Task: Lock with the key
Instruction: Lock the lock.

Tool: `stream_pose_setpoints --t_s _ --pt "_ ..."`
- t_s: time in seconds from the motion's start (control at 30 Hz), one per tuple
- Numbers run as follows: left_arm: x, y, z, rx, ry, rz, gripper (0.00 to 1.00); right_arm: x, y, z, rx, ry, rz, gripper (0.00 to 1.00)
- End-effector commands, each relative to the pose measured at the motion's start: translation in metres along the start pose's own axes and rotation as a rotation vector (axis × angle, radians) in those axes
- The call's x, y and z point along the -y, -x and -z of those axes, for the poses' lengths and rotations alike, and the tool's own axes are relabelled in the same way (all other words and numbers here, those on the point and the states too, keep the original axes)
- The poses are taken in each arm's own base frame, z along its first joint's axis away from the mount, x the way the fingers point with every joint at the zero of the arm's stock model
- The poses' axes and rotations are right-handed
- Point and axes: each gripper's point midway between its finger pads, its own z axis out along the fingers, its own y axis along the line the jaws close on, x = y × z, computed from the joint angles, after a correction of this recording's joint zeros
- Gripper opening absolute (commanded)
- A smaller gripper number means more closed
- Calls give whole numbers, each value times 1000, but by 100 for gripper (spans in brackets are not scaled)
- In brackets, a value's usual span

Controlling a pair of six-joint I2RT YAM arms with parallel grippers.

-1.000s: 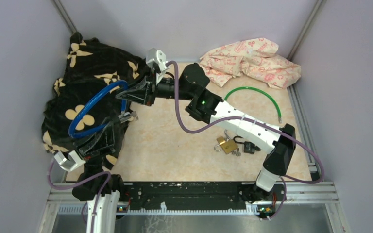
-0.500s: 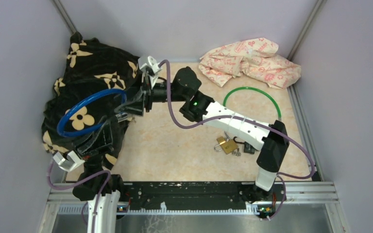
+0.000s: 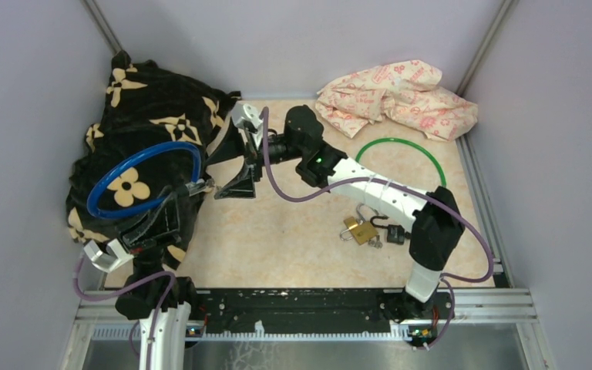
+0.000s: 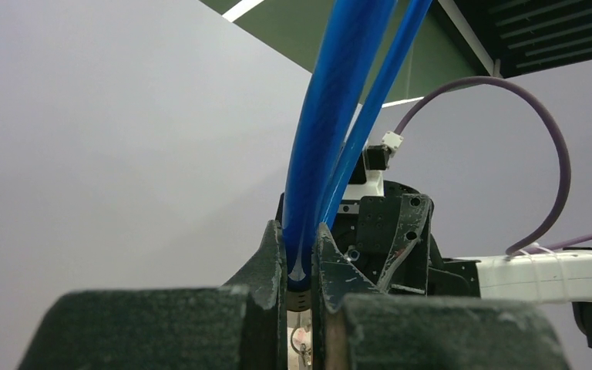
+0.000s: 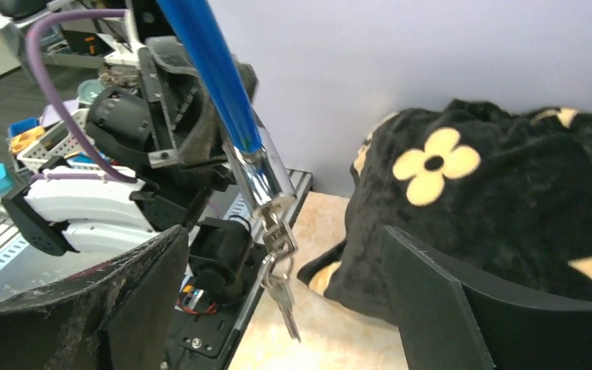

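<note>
A blue cable lock (image 3: 142,179) loops over the black cloth, and my left gripper (image 3: 187,193) is shut on it near its silver end. In the left wrist view the two blue strands (image 4: 331,116) rise from between the shut left gripper (image 4: 299,239). In the right wrist view the silver lock barrel (image 5: 260,181) points down, with a bunch of keys (image 5: 281,297) dangling from its tip. My right gripper (image 5: 281,254) stands wide open around the keys without touching them. From above, the right gripper (image 3: 231,166) sits just right of the barrel.
A black cloth with cream flowers (image 3: 146,100) fills the left side. A pink patterned cloth (image 3: 397,92) lies at the back right, a green cable loop (image 3: 401,146) in front of it. A brass padlock (image 3: 361,230) and a black padlock (image 3: 395,233) lie under the right arm.
My right gripper has gone from shut at the cable's end to wide open, letting go and dropping well down. The blue loop has tipped flatter and to the left.
</note>
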Motion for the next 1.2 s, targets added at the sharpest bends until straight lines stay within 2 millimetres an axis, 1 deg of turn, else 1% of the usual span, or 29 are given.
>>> stream_pose_setpoints --t_s 0.0,0.07,0.2,0.3,0.37,0.47,0.5,0.57,0.63,0.7,0.8,0.87,0.97,1.0,1.07,1.13,1.17 --pt "10 4 -2 4 -30 74 0 -27 38 -8 85 142 168 87" --pt "9 3 -3 1 -23 93 0 -28 38 -13 86 157 164 82" --pt "6 2 -3 -1 -7 114 0 -31 32 -24 74 165 168 79" --pt "6 3 -4 1 -4 118 0 -29 27 -30 58 139 160 71" --pt "7 3 -4 0 -9 121 0 -26 27 -32 57 127 150 63" --pt "7 2 -4 -8 -6 131 0 -26 28 -39 62 118 145 43" --pt "7 2 -4 -7 -8 130 0 -27 26 -41 59 119 144 41" --pt "7 3 -4 -2 -8 128 0 -26 22 -44 45 115 143 42" --pt "8 5 -4 3 -10 124 0 -22 18 -44 29 96 140 47" --pt "9 5 -4 3 -12 123 0 -19 14 -44 19 86 140 49" --pt "9 5 -4 2 -11 124 0 -21 15 -46 17 99 131 49" --pt "9 5 -4 2 -11 123 0 -20 15 -47 18 99 130 43" --pt "8 4 -4 -4 -12 121 0 -22 22 -47 31 98 135 6" --pt "7 2 -3 -8 -7 123 0 -22 25 -46 35 95 137 0" --pt "2 -1 -2 -19 16 139 1 -24 29 -46 38 89 147 0" --pt "-1 -5 -2 -29 29 146 11 -26 32 -46 39 88 163 0" --pt "-1 -6 -2 -36 28 149 19 -29 32 -47 36 91 169 0"
